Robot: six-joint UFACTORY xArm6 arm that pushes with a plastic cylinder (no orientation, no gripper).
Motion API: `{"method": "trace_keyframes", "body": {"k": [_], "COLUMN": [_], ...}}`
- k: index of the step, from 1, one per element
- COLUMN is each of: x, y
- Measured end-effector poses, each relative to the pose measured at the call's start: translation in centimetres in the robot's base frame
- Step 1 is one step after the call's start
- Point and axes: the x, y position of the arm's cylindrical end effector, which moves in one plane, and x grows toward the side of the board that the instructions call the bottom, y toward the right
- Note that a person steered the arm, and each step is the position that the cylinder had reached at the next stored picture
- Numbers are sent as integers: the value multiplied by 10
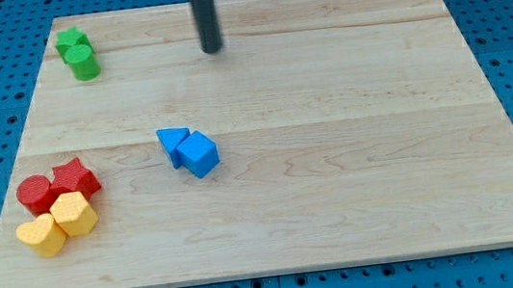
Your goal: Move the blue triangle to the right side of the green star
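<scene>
Hovering my tip (213, 48) well above blue triangle (172, 144), green star (70, 40) far left

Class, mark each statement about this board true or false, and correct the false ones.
1. My tip touches the blue triangle. False: it stands apart, toward the view's top.
2. The blue triangle sits against a blue cube. True.
3. The green star lies at the view's bottom right. False: top left, beside a green cylinder.
4. Red and yellow blocks cluster at the view's bottom left. True.
5. The blue triangle is beside the green star. False: it is far off, mid-board.
</scene>
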Motion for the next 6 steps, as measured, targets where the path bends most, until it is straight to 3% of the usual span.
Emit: {"method": "trace_keyframes", "body": {"k": [1, 3, 4, 6], "x": [73, 134, 156, 154], "y": [37, 22, -6, -135]}}
